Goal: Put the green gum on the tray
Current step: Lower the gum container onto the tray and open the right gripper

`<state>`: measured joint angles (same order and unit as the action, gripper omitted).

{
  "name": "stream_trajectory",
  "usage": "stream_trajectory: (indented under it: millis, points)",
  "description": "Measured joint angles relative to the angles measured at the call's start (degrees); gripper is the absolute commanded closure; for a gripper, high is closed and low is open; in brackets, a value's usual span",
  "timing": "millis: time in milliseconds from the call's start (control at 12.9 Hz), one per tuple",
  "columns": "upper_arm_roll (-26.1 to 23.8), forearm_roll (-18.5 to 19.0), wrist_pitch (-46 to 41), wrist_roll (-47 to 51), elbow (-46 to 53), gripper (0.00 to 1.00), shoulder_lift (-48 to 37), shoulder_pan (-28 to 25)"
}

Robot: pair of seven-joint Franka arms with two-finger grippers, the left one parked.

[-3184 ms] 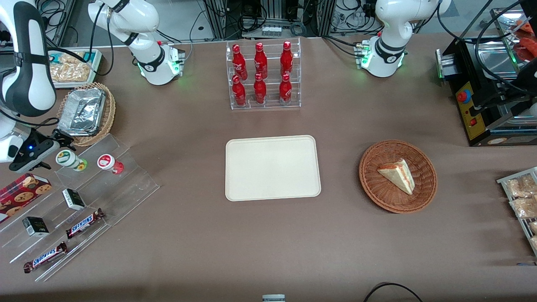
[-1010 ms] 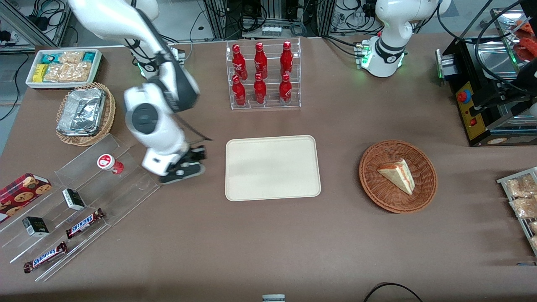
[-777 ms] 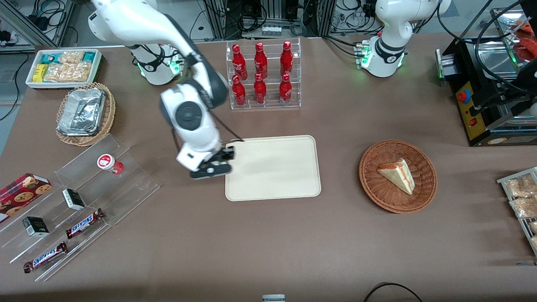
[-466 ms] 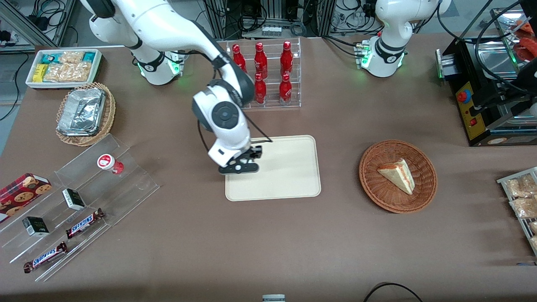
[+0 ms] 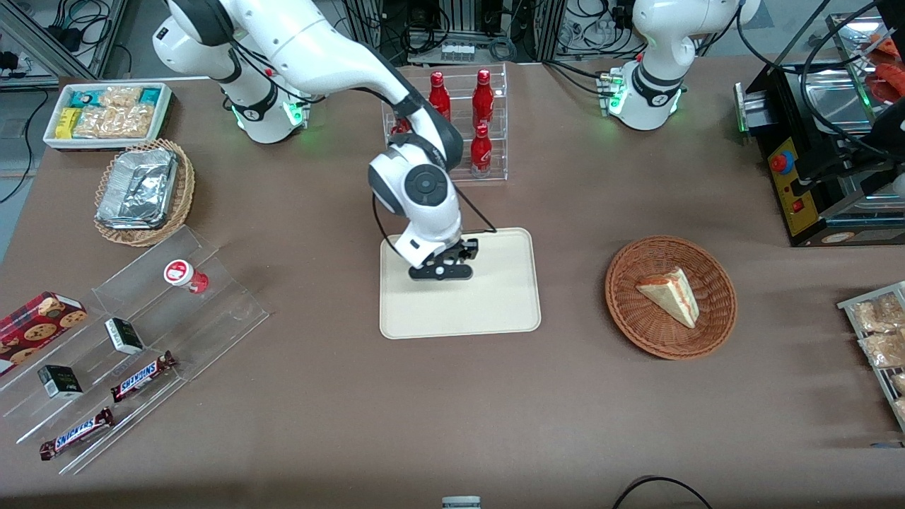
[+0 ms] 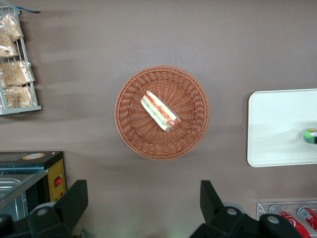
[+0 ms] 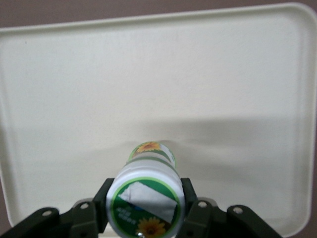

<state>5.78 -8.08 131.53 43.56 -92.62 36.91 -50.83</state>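
My right gripper [image 5: 442, 268] hangs over the cream tray [image 5: 495, 311], above the part of it farther from the front camera. In the right wrist view the gripper [image 7: 146, 203] is shut on the green gum [image 7: 146, 196], a white bottle with a green-and-yellow sunflower label, with one dark finger [image 7: 102, 201] on each side of it. The tray [image 7: 223, 74] fills that view beneath the bottle, which casts a shadow on it. In the front view the arm hides the gum. The left wrist view shows a green bit of it [image 6: 310, 135] over the tray [image 6: 277, 129].
A clear rack of red bottles [image 5: 482, 134] stands just past the tray, close to the arm. A wicker basket [image 5: 636, 322] with a sandwich lies toward the parked arm's end. The red gum bottle [image 5: 185, 276] and snack bars sit on the acrylic steps [image 5: 212, 318].
The right arm has carried the green gum from the acrylic steps across the table and now holds it over the tray. The red gum bottle has not moved.
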Motion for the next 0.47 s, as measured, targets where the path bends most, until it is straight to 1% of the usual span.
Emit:
stream_trajectory:
  millis: [155,233,311,466]
  points:
    - [0.14,0.0,1.54,0.44,0.2,1.0,1.52,-0.86]
    - [0.24,0.0,1.99,0.44,0.23,0.61,2.05,-0.92]
    - [0.38,0.04,2.39,0.44,0.24,0.01,2.4,-0.91]
    - [0.56,0.21,2.68,0.42,0.29,0.0,2.56,-0.91]
